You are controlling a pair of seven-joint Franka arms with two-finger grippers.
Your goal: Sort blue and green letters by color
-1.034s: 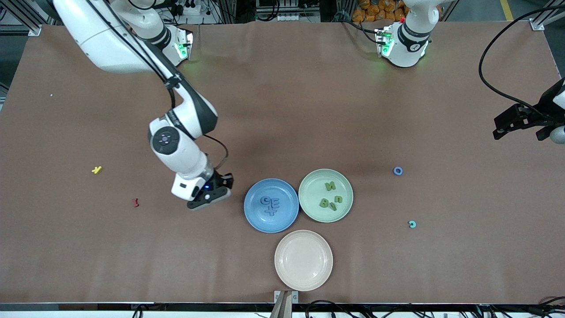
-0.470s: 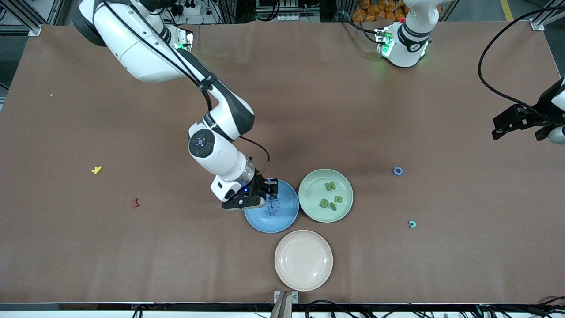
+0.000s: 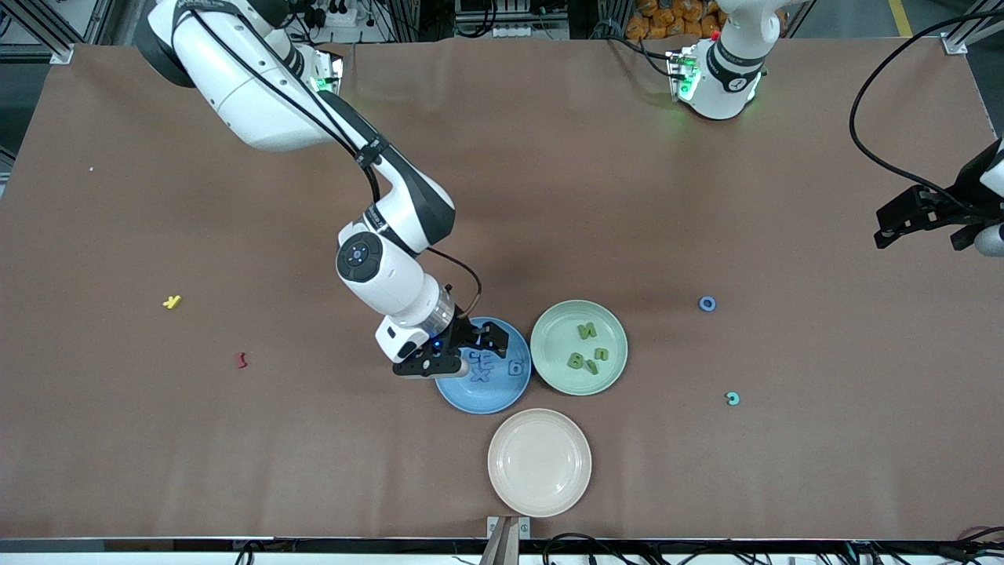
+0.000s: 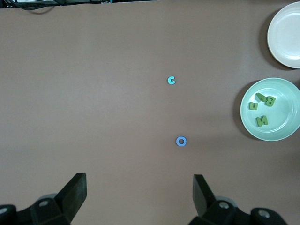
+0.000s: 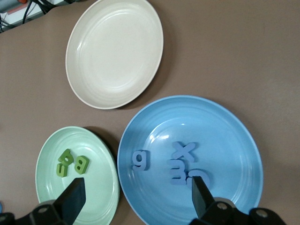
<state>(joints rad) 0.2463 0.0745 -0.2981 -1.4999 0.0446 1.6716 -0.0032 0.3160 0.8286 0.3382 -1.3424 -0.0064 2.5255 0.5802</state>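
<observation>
Brown table (image 3: 235,471): right gripper (image 3: 463,355) spread over blue plate (image 3: 490,396).

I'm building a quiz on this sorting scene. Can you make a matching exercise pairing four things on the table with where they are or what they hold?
Things:
1. blue g
2. green N
3. cream plate
4. blue ring

Places or states:
A. holds nothing
B. on the bare table, toward the left arm's end
C. in the blue plate
D. in the green plate

Pairs: 1-C, 2-D, 3-A, 4-B
</observation>
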